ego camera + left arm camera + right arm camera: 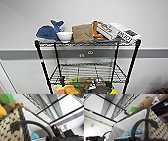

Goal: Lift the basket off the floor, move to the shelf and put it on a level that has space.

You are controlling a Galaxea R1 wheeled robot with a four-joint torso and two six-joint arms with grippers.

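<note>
Before the shelf (86, 43), the basket (154, 125) hangs raised by its dark handles, near the wire tiers. Each tool is nearly closed. The second level (87, 72) looks free; I judge the basket should enter level, clearing both front posts.

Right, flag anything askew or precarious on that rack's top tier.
On the shelf, the white printed box at the top tier's right end lies tilted, its corner overhanging the edge. The brown cardboard piece leans rather than lying flat. Nothing looks spilled.

Even, bright indoor light — all views soft, blurred, no glare.
</note>
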